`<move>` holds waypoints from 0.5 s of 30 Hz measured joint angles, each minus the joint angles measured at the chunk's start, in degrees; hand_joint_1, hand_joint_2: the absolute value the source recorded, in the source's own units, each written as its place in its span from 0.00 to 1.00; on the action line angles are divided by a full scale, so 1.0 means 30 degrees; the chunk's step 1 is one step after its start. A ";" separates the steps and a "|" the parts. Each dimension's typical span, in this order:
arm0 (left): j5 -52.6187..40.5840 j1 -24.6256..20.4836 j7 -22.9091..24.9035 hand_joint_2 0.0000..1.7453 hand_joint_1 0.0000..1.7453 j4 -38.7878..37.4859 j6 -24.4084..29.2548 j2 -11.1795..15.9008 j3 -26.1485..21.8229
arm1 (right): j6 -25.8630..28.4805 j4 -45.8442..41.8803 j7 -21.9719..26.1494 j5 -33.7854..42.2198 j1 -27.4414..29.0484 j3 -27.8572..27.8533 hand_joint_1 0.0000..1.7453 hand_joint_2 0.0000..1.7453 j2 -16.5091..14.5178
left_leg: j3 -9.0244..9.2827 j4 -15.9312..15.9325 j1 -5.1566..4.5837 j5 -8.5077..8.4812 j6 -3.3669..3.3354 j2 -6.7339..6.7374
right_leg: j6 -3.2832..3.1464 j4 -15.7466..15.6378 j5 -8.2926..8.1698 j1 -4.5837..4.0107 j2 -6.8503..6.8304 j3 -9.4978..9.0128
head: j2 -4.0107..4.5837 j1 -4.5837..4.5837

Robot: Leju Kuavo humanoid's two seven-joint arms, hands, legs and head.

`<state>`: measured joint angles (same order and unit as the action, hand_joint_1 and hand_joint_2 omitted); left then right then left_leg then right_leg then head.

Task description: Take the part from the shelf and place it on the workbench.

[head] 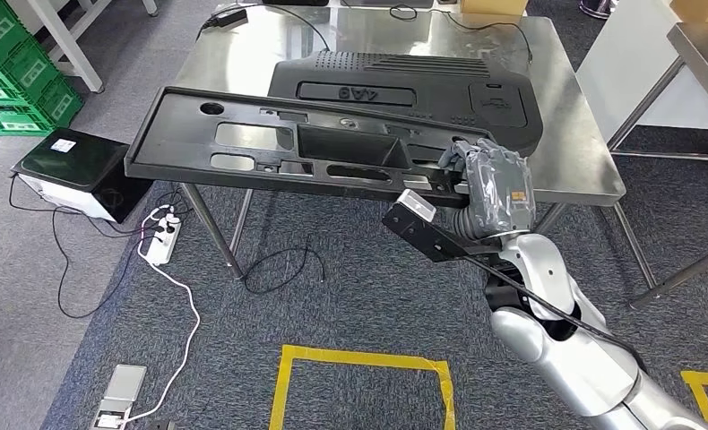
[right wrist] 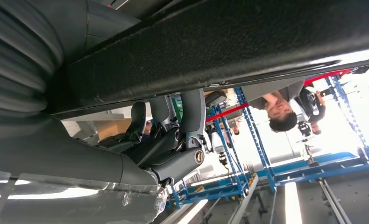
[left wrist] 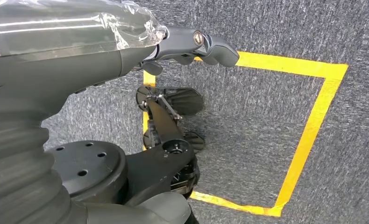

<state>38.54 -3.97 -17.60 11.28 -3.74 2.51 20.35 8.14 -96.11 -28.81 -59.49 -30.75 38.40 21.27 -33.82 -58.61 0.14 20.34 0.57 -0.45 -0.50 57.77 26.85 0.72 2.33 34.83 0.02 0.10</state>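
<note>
The right hand (head: 492, 184) reaches up from near right, fingers (right wrist: 192, 109) grasping the long black part (head: 270, 143) over the steel tabletop's (head: 565, 134) near edge; the left hand (left wrist: 192, 44) hangs released.

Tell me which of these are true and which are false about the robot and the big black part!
1. The right hand holds the long black panel. True.
2. The long black panel lies flat on the floor. False: it is up in the air, with much of it over the steel workbench.
3. Another black part already lies on the workbench. True.
4. The left hand holds a box. False: it holds nothing and hangs over the grey carpet with yellow tape.
5. The white power strip sits on the workbench. False: it lies on the floor.
</note>
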 joint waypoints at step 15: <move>-0.0007 -0.0093 0.0017 1.00 0.00 0.0005 0.0058 0.0162 0.0062 | 0.0179 0.0058 0.0102 0.0093 0.0175 -0.0082 1.00 1.00 0.0009 | 0.0894 0.0109 0.0578 0.0703 0.0952 0.0377 | 0.0283 0.0775 -0.0072 0.0381 -0.0673 0.0741 | 0.0000 0.0517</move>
<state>38.52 -4.25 -17.55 11.30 -3.56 2.99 20.54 8.67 -95.93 -28.51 -59.22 -30.23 38.15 21.29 -31.14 -58.28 1.87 22.45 3.42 0.68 0.35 60.10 26.63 1.86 0.31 37.05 0.02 1.65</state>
